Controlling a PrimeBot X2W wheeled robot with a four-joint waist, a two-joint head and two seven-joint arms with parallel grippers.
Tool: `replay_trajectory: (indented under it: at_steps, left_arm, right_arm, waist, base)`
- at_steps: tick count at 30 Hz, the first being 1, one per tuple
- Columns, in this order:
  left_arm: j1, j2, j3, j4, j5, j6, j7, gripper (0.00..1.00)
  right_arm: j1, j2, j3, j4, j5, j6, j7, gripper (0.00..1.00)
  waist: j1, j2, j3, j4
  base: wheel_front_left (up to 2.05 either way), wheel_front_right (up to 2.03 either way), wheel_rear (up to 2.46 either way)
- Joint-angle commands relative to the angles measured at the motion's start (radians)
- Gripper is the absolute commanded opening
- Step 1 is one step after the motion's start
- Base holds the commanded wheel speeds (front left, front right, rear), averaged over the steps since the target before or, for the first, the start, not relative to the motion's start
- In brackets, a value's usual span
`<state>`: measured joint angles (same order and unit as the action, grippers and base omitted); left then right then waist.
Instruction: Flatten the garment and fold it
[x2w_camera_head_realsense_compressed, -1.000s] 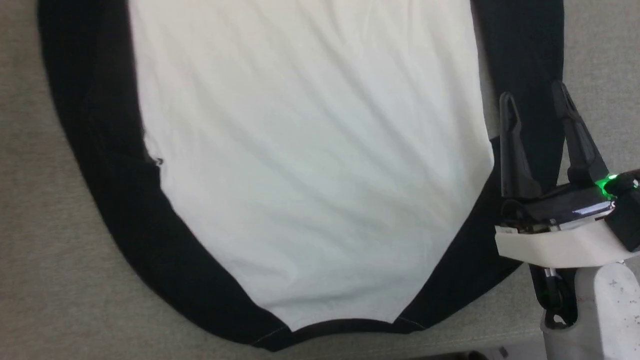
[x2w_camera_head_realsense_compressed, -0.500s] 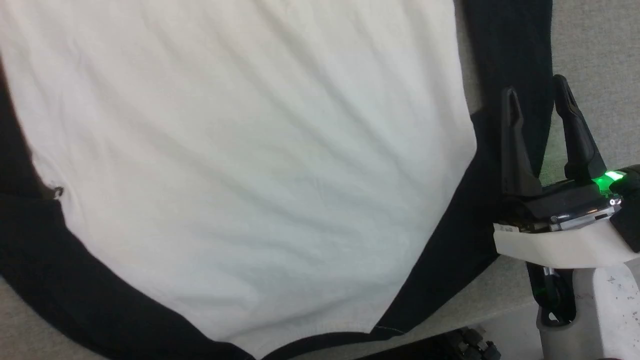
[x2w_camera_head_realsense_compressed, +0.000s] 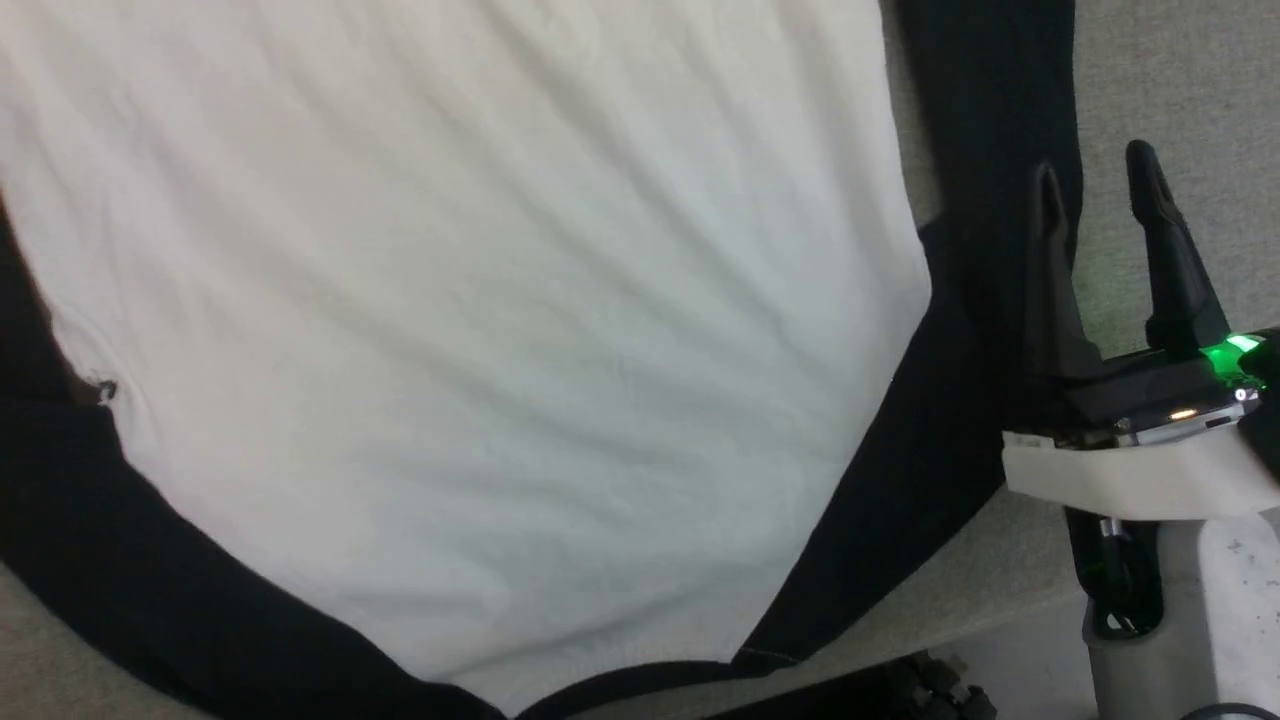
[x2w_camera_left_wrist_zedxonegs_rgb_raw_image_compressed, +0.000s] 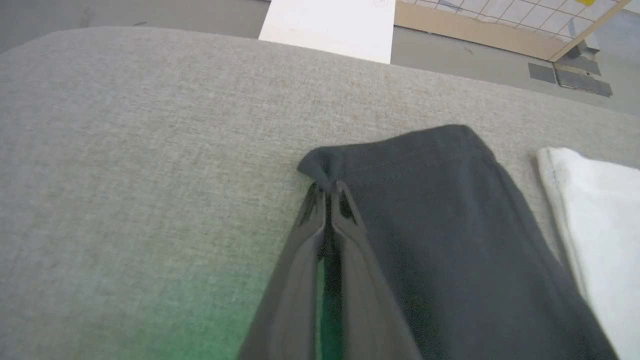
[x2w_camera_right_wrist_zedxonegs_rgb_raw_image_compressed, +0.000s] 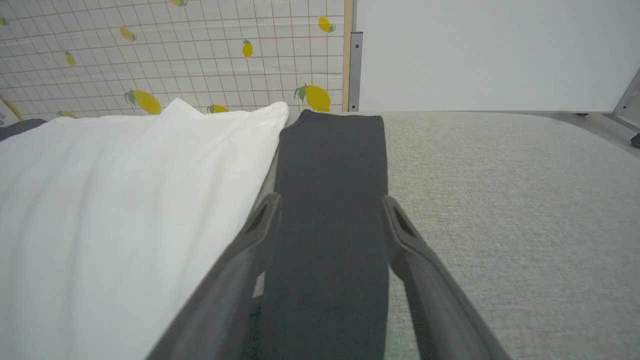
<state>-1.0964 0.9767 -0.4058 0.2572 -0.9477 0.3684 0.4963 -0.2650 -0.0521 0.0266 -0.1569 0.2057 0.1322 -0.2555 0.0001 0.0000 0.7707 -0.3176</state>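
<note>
The garment (x2w_camera_head_realsense_compressed: 480, 330) lies spread on the grey fabric surface (x2w_camera_left_wrist_zedxonegs_rgb_raw_image_compressed: 125, 150), white body between black sleeves; in your head view its upper part and left sleeve run off the frame, and a dark speck (x2w_camera_head_realsense_compressed: 105, 390) at the left seam is too small to identify. Your left gripper (x2w_camera_left_wrist_zedxonegs_rgb_raw_image_compressed: 327, 192) has fingers pressed together, pinching a corner of one sleeve's end; your right gripper (x2w_camera_right_wrist_zedxonegs_rgb_raw_image_compressed: 330, 215) holds its fingers spread astride the other sleeve, contact with cloth indiscernible.

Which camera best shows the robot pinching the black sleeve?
Left wrist view: the left gripper pinches the black sleeve by its cuff corner. Head view shows that sleeve's upper part; right wrist view, the other sleeve.
</note>
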Motion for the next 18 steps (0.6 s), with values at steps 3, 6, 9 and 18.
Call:
replay_trajectory:
  at_steps: [3, 6, 9, 18]
  left_arm:
    - [0.049, -0.015, 0.011, 0.035, 0.005, -0.023, -0.067, 0.00]
    - [0.100, -0.018, 0.024, 0.059, -0.012, -0.046, -0.116, 0.00]
    - [0.161, -0.017, 0.037, 0.075, -0.030, -0.064, -0.160, 0.00]
    - [0.381, 0.004, 0.103, 0.052, -0.112, -0.089, -0.264, 0.00]
  right_arm:
    - [-0.002, 0.002, -0.017, 0.003, -0.015, -0.002, -0.006, 1.00]
    - [0.017, 0.002, -0.035, 0.011, -0.030, -0.002, -0.003, 1.00]
    - [0.040, 0.002, -0.049, 0.016, -0.043, -0.002, 0.012, 1.00]
    - [0.150, 0.002, -0.107, -0.015, -0.055, -0.002, 0.077, 1.00]
  waist:
    - [-0.0001, 0.0000, -0.110, 0.066]
    - [-0.0001, 0.0000, -0.195, 0.102]
    - [-0.0001, 0.0000, -0.271, 0.133]
    - [-0.0001, 0.0000, -0.468, 0.228]
  base:
    - [0.00, 0.00, 0.00]
    - [0.00, 0.00, 0.00]
    - [0.00, 0.00, 0.00]
    - [0.00, 0.00, 0.00]
